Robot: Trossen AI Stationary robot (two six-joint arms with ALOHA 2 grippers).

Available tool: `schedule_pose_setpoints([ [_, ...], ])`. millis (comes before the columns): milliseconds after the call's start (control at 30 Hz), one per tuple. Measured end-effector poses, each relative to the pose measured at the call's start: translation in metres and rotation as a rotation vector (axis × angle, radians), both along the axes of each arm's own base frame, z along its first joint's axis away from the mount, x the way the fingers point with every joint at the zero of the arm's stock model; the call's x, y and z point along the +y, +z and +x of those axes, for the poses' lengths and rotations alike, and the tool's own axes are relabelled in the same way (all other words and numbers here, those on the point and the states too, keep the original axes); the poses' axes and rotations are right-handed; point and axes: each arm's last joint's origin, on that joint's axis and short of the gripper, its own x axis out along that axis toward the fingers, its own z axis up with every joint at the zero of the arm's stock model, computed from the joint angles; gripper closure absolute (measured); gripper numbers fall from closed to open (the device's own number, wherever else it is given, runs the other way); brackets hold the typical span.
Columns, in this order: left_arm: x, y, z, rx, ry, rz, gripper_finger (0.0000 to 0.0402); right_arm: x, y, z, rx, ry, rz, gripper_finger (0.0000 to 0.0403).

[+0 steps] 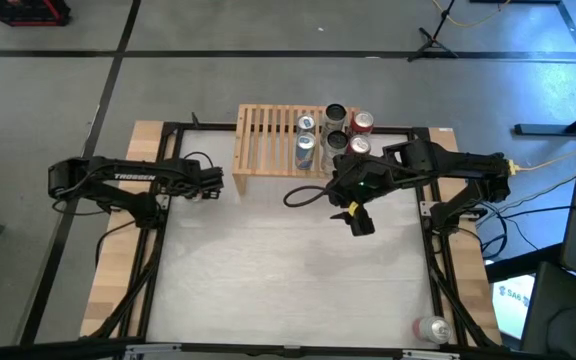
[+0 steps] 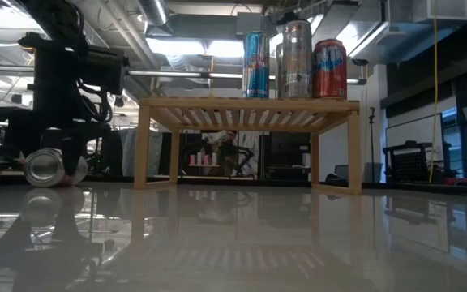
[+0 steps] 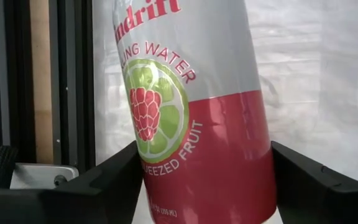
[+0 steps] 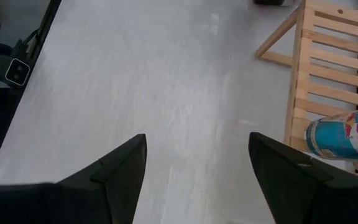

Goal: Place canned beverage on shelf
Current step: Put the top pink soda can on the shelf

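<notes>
A grey and pink canned beverage (image 3: 197,93) lies on its side near the table's left edge; in the low view its silver end (image 2: 45,167) faces the camera. My left gripper (image 1: 211,187) stands over it, shut on it. The light-wood shelf (image 1: 268,140) stands at the far middle on its side legs, with several cans (image 1: 333,135) upright on the right part of its slats (image 2: 297,61). My right gripper (image 1: 360,222) is open and empty over the table, in front of the shelf's right end; its wrist view shows a blue can (image 4: 347,140) on the shelf (image 4: 328,62). My left gripper pinches the can between its two fingers (image 3: 114,177), on the round side wall at the pink part (image 3: 253,162). The fingers come from above, pointing down, and lie across the can. The can lies level on its side at the table top; whether it rests or is just lifted, I cannot tell.
Another can (image 1: 430,328) lies at the table's near right corner. A black frame rail (image 3: 73,81) runs beside the held can along the table's left edge. The white table top (image 1: 288,260) in front of the shelf is bare.
</notes>
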Motion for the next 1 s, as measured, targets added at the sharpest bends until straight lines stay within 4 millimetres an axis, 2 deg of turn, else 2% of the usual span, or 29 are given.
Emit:
schedule_pose_setpoints([
  [300,-0.001,0.001,0.000,-0.004,-0.002,-0.017,0.0130,0.000,-0.001,-0.001,0.013,0.000,-0.002,0.0130],
  [500,-0.010,0.016,0.005,-0.066,-0.054,-0.032,0.0130,0.000,-0.001,-0.002,0.021,-0.008,0.002,0.0130],
  [733,-0.019,0.052,0.002,-0.147,-0.119,0.069,0.0131,0.000,-0.001,-0.002,0.027,-0.030,0.018,0.0130],
  [1000,-0.033,0.118,-0.001,-0.335,-0.344,0.211,0.0131,0.000,-0.001,-0.001,0.015,-0.041,0.025,0.0130],
])
